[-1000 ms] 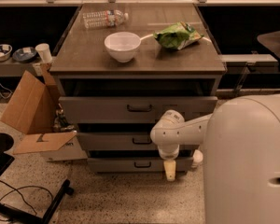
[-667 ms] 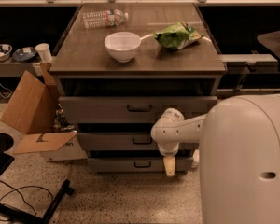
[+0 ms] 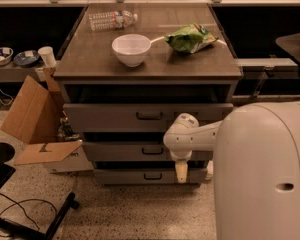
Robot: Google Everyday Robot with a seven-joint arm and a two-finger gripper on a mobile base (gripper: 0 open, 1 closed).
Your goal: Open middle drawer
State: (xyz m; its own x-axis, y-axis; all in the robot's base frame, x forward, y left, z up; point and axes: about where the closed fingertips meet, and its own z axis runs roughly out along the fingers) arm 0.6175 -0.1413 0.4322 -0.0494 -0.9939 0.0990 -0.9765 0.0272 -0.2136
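Although the cream-tipped gripper (image 3: 181,173) hangs tip-down below the front edge of the brown-topped counter (image 3: 90,64), toward its right front corner, it has moved only a shade, level, toward the drawers in the last second; a moment ago its tip sat slightly farther from them. It is now in front of the slim grey lowest drawer front (image 3: 120,176), just right of that drawer's handle and still below the line it needs. Whether the gripper is released or clenched cannot be told; it grasps nothing that shows.

The wide grey metal middle drawer (image 3: 120,152) lies second of three under the counter's front edge. Its flat front does not look pulled out, and its small dark centre pull handle (image 3: 152,150) is untouched, just left of the arm's white rounded wrist (image 3: 182,133). So the small level move reads as part of an approach, not a pull. The task is barely begun, and the gripper must likely come up and left to meet the handle.

Otherwise, the robot's big white body (image 3: 265,174) has edged slightly leftward. On the counter nothing has shifted:
- The white round bowl (image 3: 131,49) sits near the middle.
- The green crinkled crisp bag (image 3: 190,38) sits toward the right edge.
- The clear plastic bottle (image 3: 112,20) sits toward the back left corner.
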